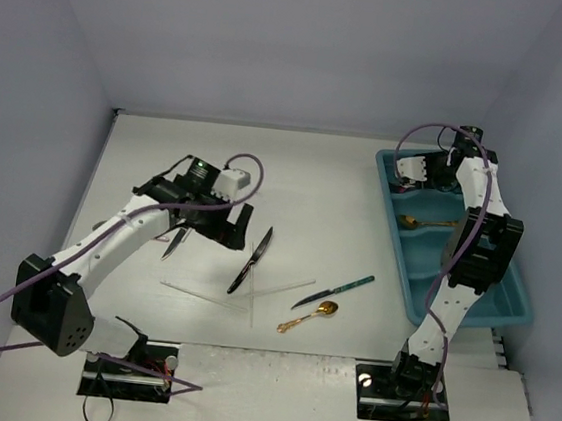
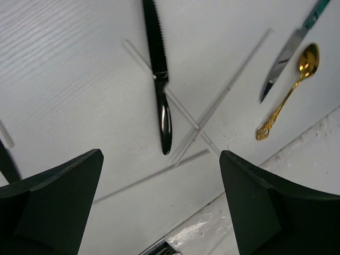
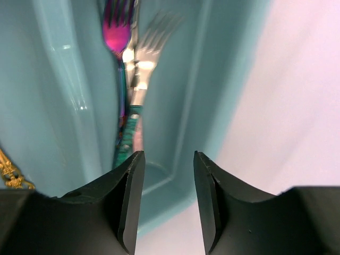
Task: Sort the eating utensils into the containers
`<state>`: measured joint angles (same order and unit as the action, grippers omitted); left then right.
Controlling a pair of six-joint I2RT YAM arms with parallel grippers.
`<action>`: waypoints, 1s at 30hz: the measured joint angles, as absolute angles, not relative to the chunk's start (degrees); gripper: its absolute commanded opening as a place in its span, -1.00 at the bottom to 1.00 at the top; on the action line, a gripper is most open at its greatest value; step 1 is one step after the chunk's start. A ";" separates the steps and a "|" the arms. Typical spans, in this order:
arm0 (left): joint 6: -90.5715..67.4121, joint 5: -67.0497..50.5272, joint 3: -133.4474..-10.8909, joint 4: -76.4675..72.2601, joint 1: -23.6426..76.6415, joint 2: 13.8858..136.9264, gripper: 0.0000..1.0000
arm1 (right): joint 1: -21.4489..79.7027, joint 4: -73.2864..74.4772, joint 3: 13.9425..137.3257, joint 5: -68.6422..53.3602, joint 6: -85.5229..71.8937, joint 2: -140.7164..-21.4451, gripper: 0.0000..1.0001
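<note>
My left gripper (image 1: 224,227) is open and empty above the table; in the left wrist view (image 2: 161,156) its jaws stand wide apart. Ahead of it lie a dark knife (image 1: 253,260) (image 2: 159,69), thin white sticks (image 1: 207,295) (image 2: 223,95), a teal-handled knife (image 1: 333,291) (image 2: 284,61) and a gold spoon (image 1: 310,317) (image 2: 289,93). A second dark knife (image 1: 174,243) lies beside the left gripper. My right gripper (image 1: 413,172) (image 3: 169,159) is open and empty over the far end of the teal tray (image 1: 513,295) (image 3: 186,106). Below it lie a pink fork (image 3: 118,32) and a silver fork (image 3: 149,48).
A gold spoon (image 1: 425,223) lies in a middle compartment of the tray; its handle end shows in the right wrist view (image 3: 10,172). Grey walls close in the table at the left, back and right. The arm bases stand at the near edge.
</note>
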<state>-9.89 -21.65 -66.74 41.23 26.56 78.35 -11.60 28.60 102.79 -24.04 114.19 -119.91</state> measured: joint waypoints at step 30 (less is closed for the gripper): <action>-11.63 -9.57 -79.71 29.61 65.69 109.78 0.12 | -14.60 24.86 60.42 -47.20 41.24 -62.10 -0.14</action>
<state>-11.63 -9.57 -79.71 29.61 65.69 109.78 -14.60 24.86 60.42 -47.20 41.24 -62.10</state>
